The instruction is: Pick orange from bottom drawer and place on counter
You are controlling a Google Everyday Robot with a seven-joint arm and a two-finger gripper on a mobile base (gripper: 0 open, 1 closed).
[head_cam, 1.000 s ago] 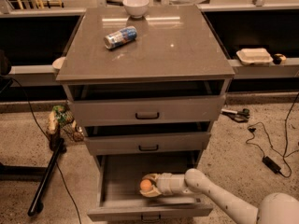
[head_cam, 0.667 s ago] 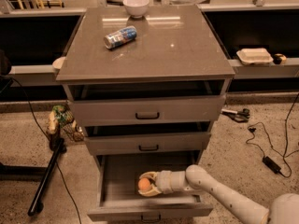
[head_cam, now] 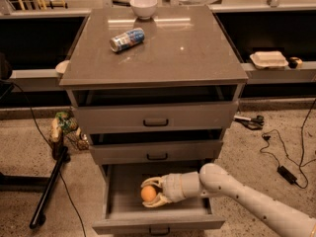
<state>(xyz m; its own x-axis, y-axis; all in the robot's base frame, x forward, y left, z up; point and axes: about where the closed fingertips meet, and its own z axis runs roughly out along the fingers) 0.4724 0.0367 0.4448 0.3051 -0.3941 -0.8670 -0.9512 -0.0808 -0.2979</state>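
Observation:
The bottom drawer of the grey cabinet is pulled open. My gripper reaches into it from the right on a white arm. Its pale fingers are closed around the orange, a small round orange fruit, held well above the drawer floor. The counter is the glossy grey-brown top of the cabinet, well above the gripper.
A soda can lies on its side on the counter and a white bowl stands at its back edge. The two upper drawers stick out slightly over the bottom one. A white container sits on the right ledge. Cables lie on the floor.
The gripper with the orange has drawn slightly left and well up from the floor of the bottom drawer. The can and bowl have not moved.

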